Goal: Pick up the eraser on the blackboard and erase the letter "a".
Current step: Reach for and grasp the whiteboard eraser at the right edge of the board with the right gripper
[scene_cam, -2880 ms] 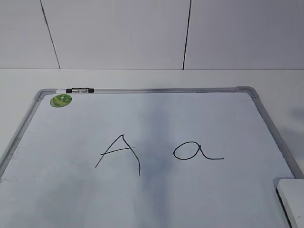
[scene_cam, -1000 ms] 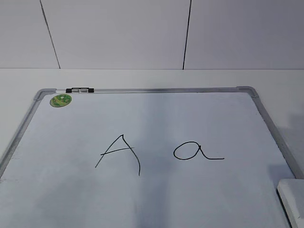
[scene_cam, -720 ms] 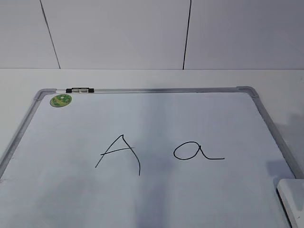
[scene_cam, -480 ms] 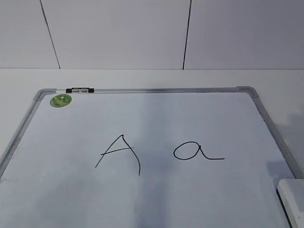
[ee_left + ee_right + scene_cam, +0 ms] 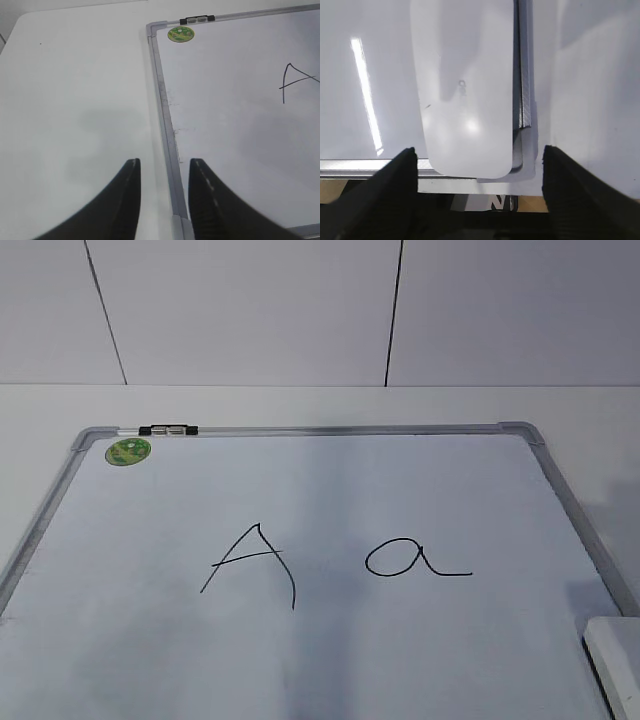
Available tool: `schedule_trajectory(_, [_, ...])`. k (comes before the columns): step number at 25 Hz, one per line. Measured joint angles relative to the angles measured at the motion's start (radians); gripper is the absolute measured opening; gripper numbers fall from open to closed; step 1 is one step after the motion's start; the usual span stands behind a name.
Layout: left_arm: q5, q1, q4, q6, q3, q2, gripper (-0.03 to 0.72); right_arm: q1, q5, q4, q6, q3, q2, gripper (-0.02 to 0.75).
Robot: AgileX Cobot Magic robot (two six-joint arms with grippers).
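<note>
Currently the eraser is lying flat on the blackboard, at its near right corner, alongside the right frame rail; in the exterior view only its far end is showing at the bottom right edge. Nothing is holding it. The right gripper is hanging above it with its jaws spread wide, one finger showing on each side of the eraser's near end and neither touching it. I am judging this as the approach to the pick, not yet a grasp.

The letter "a" is standing complete on the board, right of centre and well apart from the eraser, with no sign of smearing. The capital "A" beside it is also intact.

The left gripper is sitting with its jaws apart and empty over the board's left frame rail, taking no part.

Picking up, carrying and wiping are all remaining.
</note>
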State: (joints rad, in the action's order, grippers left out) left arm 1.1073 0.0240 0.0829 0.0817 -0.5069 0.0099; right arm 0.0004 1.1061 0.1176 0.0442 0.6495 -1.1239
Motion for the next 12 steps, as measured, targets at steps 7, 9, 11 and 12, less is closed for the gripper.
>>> schedule_trajectory(7, [0.0, 0.0, 0.0, 0.0, 0.0, 0.0, 0.245, 0.02, 0.037, -0.01, -0.015, 0.023, 0.0, 0.592])
schedule_trajectory(9, [0.0, 0.0, 0.0, 0.0, 0.0, 0.0, 0.245, 0.065, 0.05, -0.031, -0.039, 0.05, 0.0, 0.592])
schedule_trajectory(11, [0.0, 0.0, 0.0, 0.0, 0.0, 0.0, 0.245, 0.122, 0.056, -0.08, -0.093, 0.081, 0.0, 0.592])
schedule_trajectory(12, [0.0, 0.0, 0.0, 0.0, 0.0, 0.0, 0.245, 0.153, 0.059, -0.099, -0.125, 0.095, 0.0, 0.592])
